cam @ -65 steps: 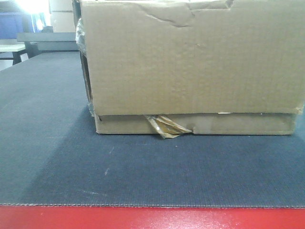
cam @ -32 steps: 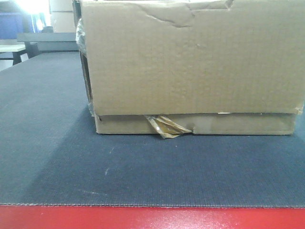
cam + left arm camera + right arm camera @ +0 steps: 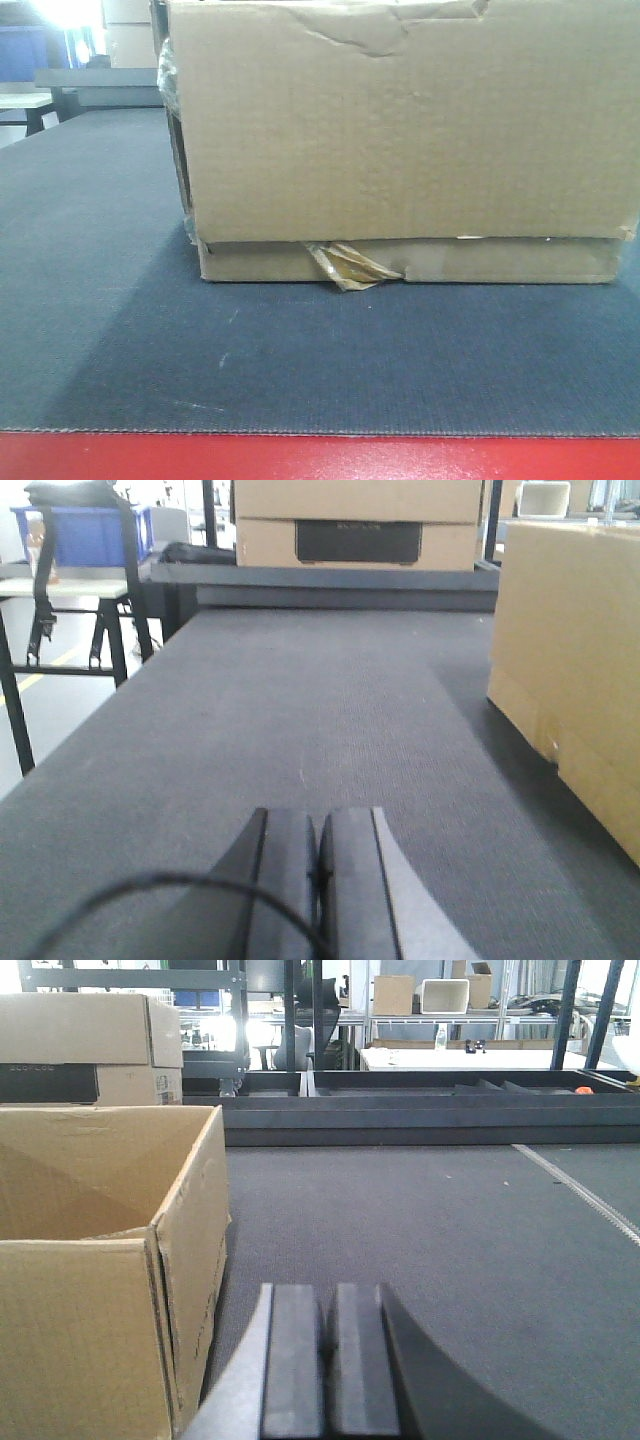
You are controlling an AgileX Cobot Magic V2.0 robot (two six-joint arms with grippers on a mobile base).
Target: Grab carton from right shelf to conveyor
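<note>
The carton, a large brown cardboard box with a creased upper edge and a tan tape scrap at its base, rests on the dark grey-blue conveyor behind the red edge strip. My left gripper is shut on nothing, low over the belt, with the carton apart from it to the right. My right gripper is also shut and empty, just right of the carton's open-topped corner. The shelf is out of view.
Stacked cardboard boxes stand beyond the belt's far end, and the same stack shows behind the carton. A blue bin sits on a black stand at far left. A dark frame rail crosses the belt's far side.
</note>
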